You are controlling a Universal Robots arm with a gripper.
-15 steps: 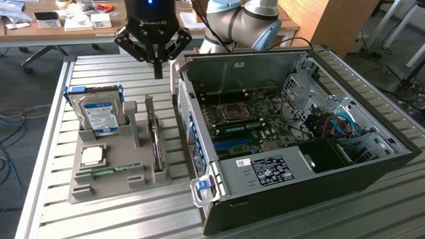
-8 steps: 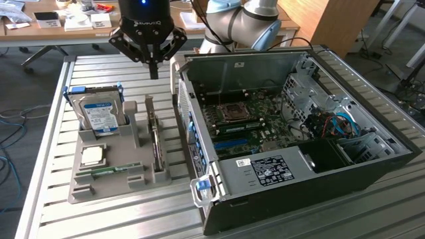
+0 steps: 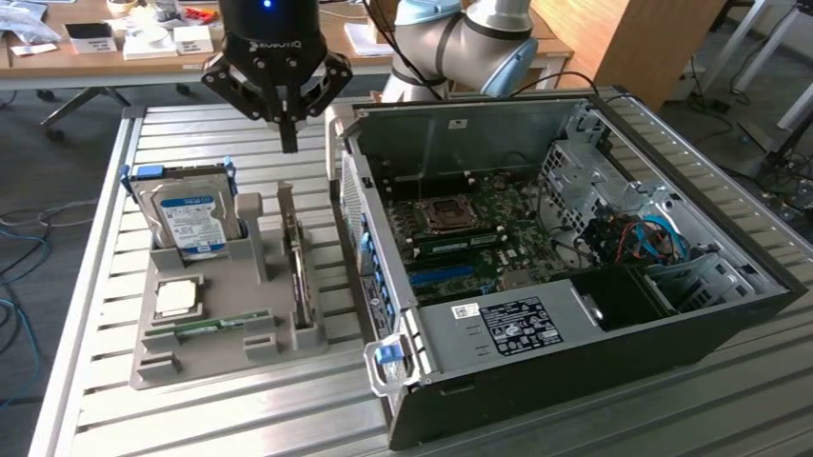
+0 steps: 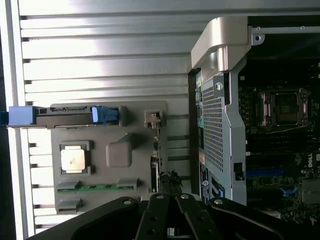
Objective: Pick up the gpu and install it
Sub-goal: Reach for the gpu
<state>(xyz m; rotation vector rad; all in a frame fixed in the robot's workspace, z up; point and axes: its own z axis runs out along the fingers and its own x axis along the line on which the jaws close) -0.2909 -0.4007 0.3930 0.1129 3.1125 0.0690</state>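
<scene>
The gpu (image 3: 295,259) is a thin dark card standing on edge in a slot of the grey holder tray (image 3: 228,357), on the side nearest the computer case. In the wrist view the gpu (image 4: 155,160) shows edge-on, with its metal bracket end (image 4: 152,119) farther from the fingers. My gripper (image 3: 288,141) hangs high above the tray's side nearest the case, well clear of the card, shut with nothing between its fingers. Its fingertips (image 4: 170,186) point down from high above the card.
An open computer case (image 3: 711,314) lies at the exterior view's right, its motherboard (image 3: 477,233) exposed. The tray also holds a silver hard drive (image 3: 190,224), a processor chip (image 3: 175,297) and a green memory stick (image 3: 209,327). All rest on a slatted metal table (image 3: 190,133).
</scene>
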